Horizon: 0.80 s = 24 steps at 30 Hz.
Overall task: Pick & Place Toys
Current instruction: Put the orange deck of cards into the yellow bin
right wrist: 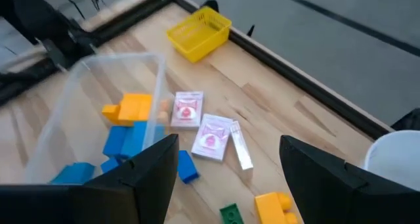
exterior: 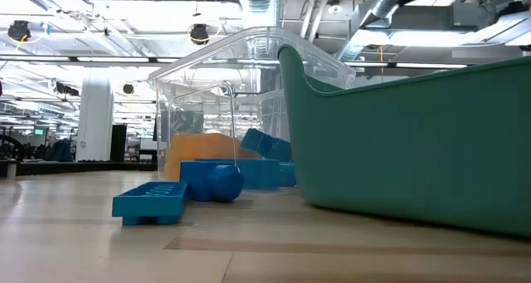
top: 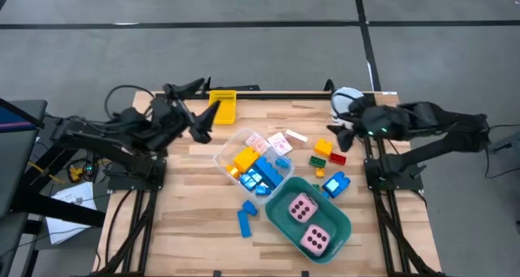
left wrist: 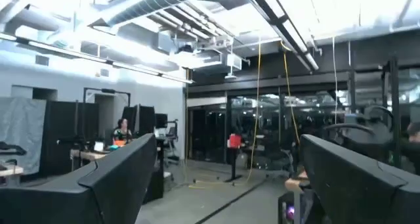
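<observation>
My right gripper [top: 340, 132] hangs over the far right of the table [top: 187, 220], its fingers [right wrist: 147, 168] spread apart and holding nothing. Just beside it sits the white cup [top: 348, 98], and under it lie a yellow brick [top: 323, 147], a red brick [top: 337, 157] and a green brick [top: 318, 160]. My left gripper [top: 201, 123] waits at the far left, raised and pointing out into the room, fingers [left wrist: 125, 168] apart and empty too.

The clear tub [top: 248, 159] in the middle stands upright, with orange and blue bricks [top: 260, 178] inside it. Two pink-white cards [right wrist: 200, 125] lie flat just beyond it. A blue brick [top: 334, 184] rests to the right and another blue brick [top: 245, 222] lies loose nearer in. The teal tub [top: 280, 216] (touching the clear one) holds both pink dice [top: 309, 224]. A small yellow basket [top: 223, 106] stands at the far edge.
</observation>
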Motion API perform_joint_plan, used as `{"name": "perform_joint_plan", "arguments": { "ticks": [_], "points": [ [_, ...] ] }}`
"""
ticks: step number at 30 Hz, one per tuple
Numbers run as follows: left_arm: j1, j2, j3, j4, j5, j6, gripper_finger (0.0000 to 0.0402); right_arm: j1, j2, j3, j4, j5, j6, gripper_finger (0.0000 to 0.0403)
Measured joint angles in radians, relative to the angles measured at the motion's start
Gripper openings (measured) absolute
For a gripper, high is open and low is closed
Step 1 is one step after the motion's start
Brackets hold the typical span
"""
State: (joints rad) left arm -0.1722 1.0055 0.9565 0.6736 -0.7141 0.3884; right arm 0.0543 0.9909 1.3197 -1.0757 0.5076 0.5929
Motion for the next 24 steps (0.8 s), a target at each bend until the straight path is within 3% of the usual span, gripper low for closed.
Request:
{"name": "perform_joint_plan", "arguments": {
  "ticks": [6,13,21,24],
  "points": [
    [0.000,-0.102,0.000,-0.191,0.000,0.000,0.0370,-0.203,0.109,0.000,0.116,-0.209,-0.177,0.0254],
    [0.000,-0.134,-0.001,-0.351,0.002,-0.009,0.0370,-0.377,0.258,-0.012,0.191,-0.376,-0.320,0.0254],
    [0.008,-0.124,-0.001,-0.540,0.003,-0.107,0.0370,-0.503,0.387,-0.149,0.286,-0.607,-0.345,0.0254],
    [0.013,-0.115,-0.016,-0.541,0.003,-0.133,0.0370,-0.525,0.422,-0.193,0.358,-0.673,-0.365,0.0254]
  ]
}}
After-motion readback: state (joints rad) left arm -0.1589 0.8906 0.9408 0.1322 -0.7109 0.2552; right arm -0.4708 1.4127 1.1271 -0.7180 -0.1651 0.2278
